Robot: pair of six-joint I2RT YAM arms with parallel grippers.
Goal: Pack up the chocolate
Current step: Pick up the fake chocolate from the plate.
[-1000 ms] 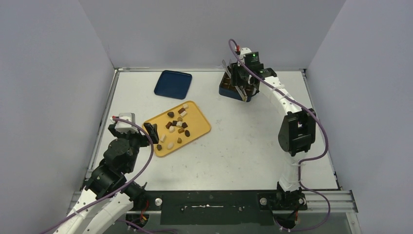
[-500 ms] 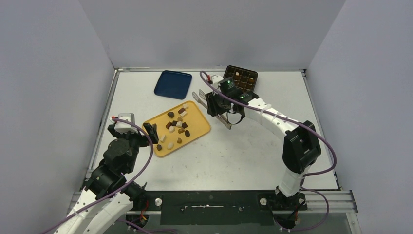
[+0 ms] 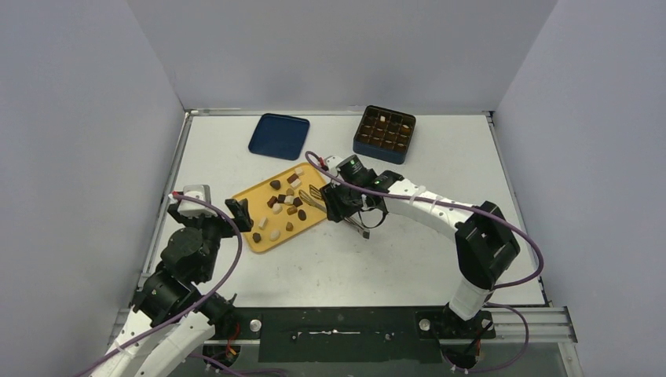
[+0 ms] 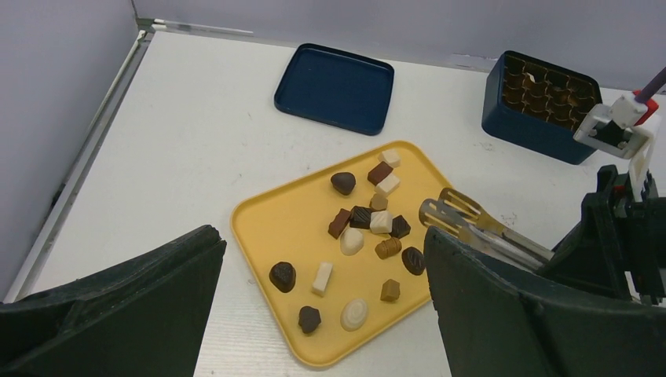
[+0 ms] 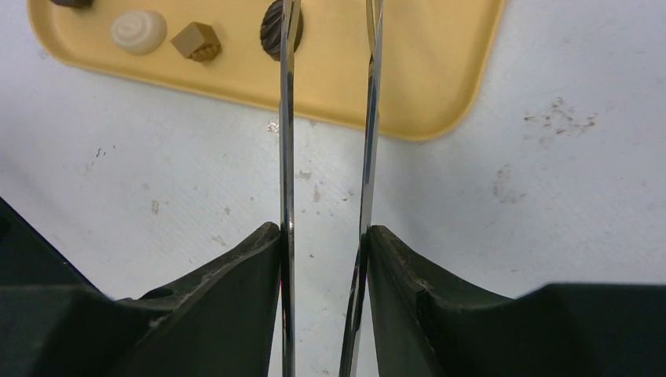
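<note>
Several chocolate pieces (image 3: 287,203), dark, caramel and white, lie on a yellow tray (image 3: 267,243). They also show in the left wrist view (image 4: 369,228). My right gripper (image 3: 348,208) is shut on metal tongs (image 3: 312,192). The tongs' blades (image 5: 287,157) stand apart, with nothing seen between them. Their tips reach over the tray's right side, by a dark oval piece (image 5: 272,20). My left gripper (image 3: 239,214) is open and empty at the tray's left corner. The dark blue gridded box (image 3: 385,133) stands at the back with a few pieces in its cells.
The box's dark blue lid (image 3: 279,135) lies flat at the back left, beyond the tray. The table (image 3: 393,251) is white, with walls close on the left, back and right. A purple cable loops from the right wrist above the tray's far edge.
My right arm has swung from the box at the back down and left to the tray, carrying the tongs. My left gripper has shifted slightly left.
</note>
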